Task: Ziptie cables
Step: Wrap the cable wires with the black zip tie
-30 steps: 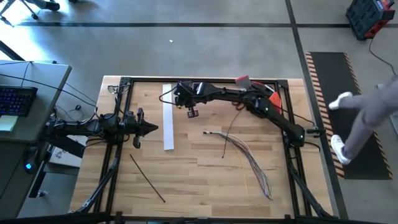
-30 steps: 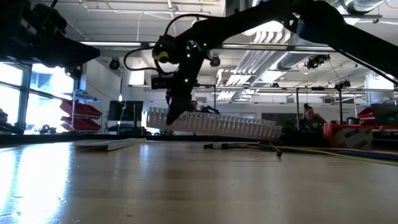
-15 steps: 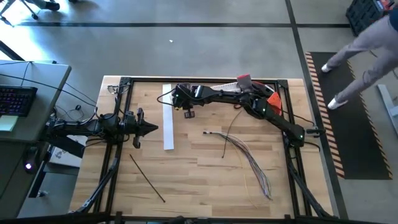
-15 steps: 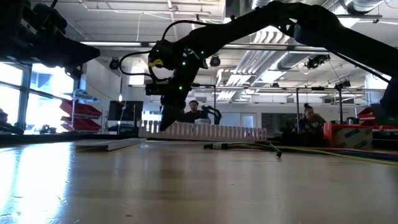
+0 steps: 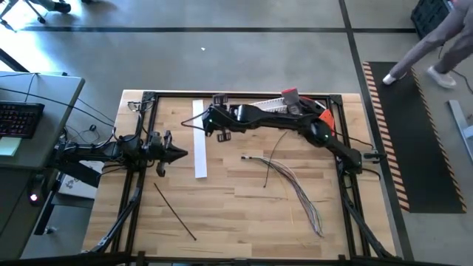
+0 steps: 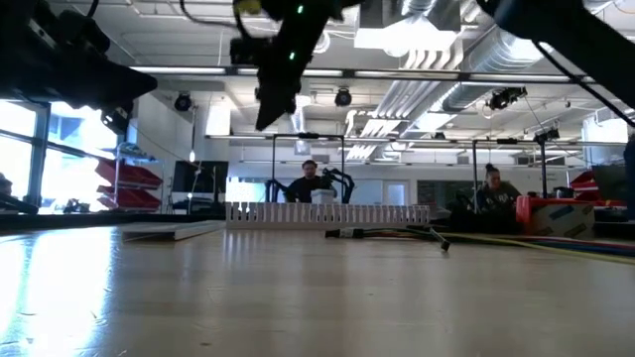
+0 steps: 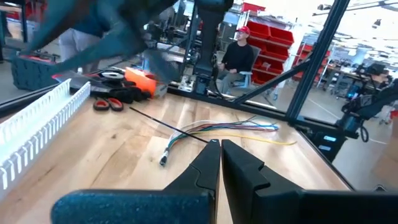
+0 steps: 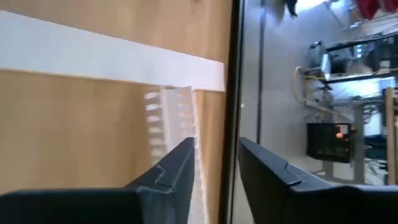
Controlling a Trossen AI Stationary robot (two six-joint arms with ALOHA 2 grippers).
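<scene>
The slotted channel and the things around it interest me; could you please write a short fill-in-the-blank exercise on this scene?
1. The right claw is ____, holding nothing.
2. The white slotted channel now rests on the ____, along its far edge.
3. The left claw is ____, over the table's left side.
4. The loose ziptie lies on the table, ____ from the cables.

Missing words: open; table; shut; apart

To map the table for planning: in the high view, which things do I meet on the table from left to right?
Left tool → flat white strip → right tool → cables. The black ziptie overlaps in order, so I omit it.
</scene>
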